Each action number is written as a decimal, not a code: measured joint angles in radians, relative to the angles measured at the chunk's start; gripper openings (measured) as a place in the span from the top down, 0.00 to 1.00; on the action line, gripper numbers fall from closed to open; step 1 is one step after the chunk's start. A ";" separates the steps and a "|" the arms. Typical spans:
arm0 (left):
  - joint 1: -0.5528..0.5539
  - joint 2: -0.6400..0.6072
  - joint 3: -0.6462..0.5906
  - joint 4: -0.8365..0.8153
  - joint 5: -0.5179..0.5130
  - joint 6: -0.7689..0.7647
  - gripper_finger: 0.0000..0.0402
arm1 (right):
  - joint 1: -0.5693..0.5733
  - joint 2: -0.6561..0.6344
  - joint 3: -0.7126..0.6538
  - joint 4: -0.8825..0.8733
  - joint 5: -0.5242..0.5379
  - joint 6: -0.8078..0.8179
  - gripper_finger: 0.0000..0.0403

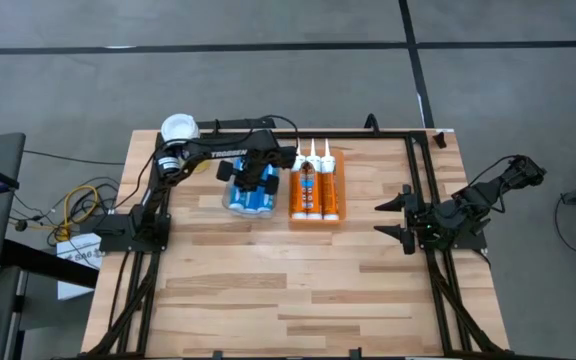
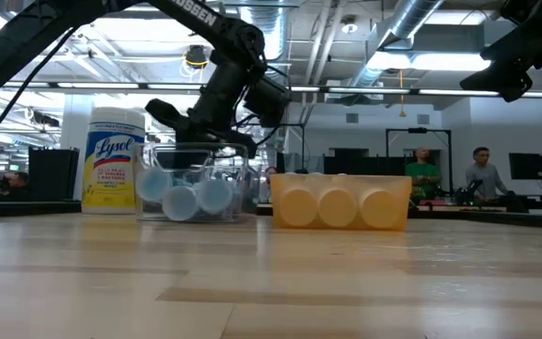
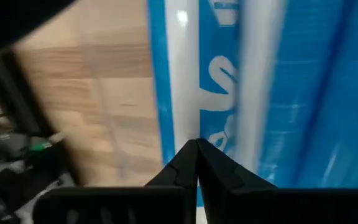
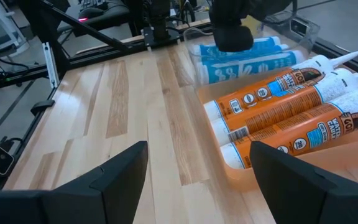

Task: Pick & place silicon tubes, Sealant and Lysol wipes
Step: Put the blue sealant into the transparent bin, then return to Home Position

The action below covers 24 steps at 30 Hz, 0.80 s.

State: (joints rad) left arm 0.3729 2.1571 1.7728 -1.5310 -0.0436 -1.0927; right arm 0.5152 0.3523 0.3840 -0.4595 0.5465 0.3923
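We see the left gripper (image 1: 249,172) low over the clear plastic bin (image 1: 230,203) of blue tubes with white ends (image 1: 250,200), approx 11 o'clock from table centre; its fingers (image 3: 197,163) are pinched fully together, tips meeting right against a blue tube, and we can't tell whether anything is caught betw. them. In low view the gripper sits at the bin's top edge. Just beside that bin, toward 3 o'clock, an orange tray (image 1: 338,216) holds three orange sealant tubes w/ white nozzles (image 1: 316,193), lying parallel, nozzles toward 12 o'clock. Lysol wipes, the short round canister w/ wide white lid and yellow label (image 2: 114,159), stands upright near the table's 10–11 o'clock corner, beyond the blue-tube bin and apart from it; from above its white lid and part of its yellow label show. Right gripper (image 1: 394,218) waits at approx 3 o'clock over the light wood table (image 1: 288,290), jaws wide apart, empty. Two persons (image 2: 452,176) visible in the room far behind the table.
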 joint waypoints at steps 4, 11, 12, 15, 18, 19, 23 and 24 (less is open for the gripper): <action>0.000 0.007 -0.033 0.112 0.048 0.001 1.00 | 0.000 0.000 0.000 0.000 0.000 0.000 0.31; -0.003 0.001 -0.072 0.164 0.077 -0.005 1.00 | 0.001 0.000 0.000 0.001 -0.001 0.001 0.31; -0.003 -0.001 -0.067 0.152 0.063 -0.010 1.00 | 0.001 0.000 0.000 0.001 -0.001 0.001 0.31; -0.004 -0.007 -0.022 0.111 0.035 -0.015 1.00 | 0.000 0.000 0.000 0.001 -0.001 0.001 0.31; -0.005 -0.011 0.029 0.053 0.008 -0.014 1.00 | 0.000 0.000 0.000 0.001 -0.001 0.001 0.31; -0.006 -0.011 0.048 0.029 -0.001 -0.014 1.00 | 0.000 0.000 0.000 0.001 -0.001 0.001 0.31; -0.014 -0.031 0.161 -0.040 -0.026 -0.006 1.00 | 0.000 0.000 0.000 0.002 -0.001 0.001 0.31; -0.020 -0.046 0.182 -0.039 -0.026 0.006 1.00 | 0.000 0.000 0.000 0.003 -0.001 0.001 0.31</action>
State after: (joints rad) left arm 0.3529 2.1109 1.9546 -1.5703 -0.0692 -1.0870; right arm 0.5152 0.3519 0.3840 -0.4564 0.5457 0.3935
